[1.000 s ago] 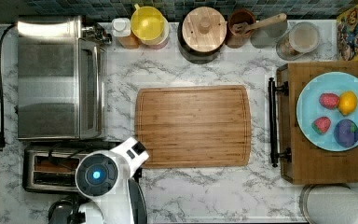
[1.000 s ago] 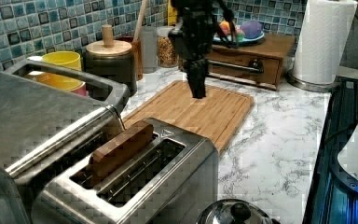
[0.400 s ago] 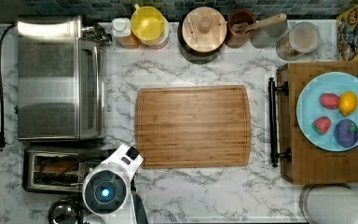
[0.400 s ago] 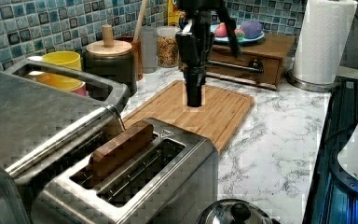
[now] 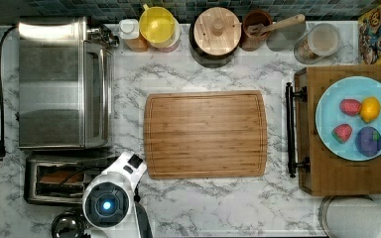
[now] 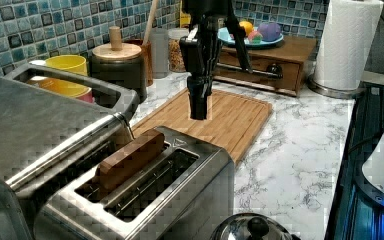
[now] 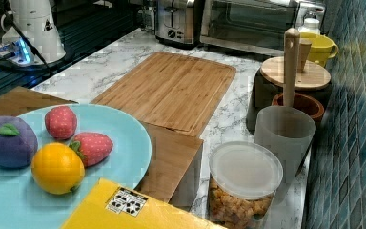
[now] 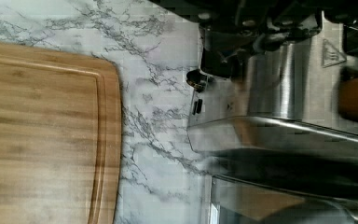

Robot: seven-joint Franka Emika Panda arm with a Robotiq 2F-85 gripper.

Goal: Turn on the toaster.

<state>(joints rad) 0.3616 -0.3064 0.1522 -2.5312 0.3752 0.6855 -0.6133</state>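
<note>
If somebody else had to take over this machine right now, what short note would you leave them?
Gripper: hanging above the near end of the small brushed-steel two-slot toaster, holding nothing; it is all but shut.
Toaster: beside the big steel toaster oven, at the bamboo cutting board's corner, a brown slice standing up out of one slot.
Done: the approach.
Left: press the toaster's lever down.

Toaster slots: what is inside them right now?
In the left view, the toaster holds a brown slice standing up out of the slot nearer the toaster oven. The other slot looks dark; its bottom cannot be seen.
</note>
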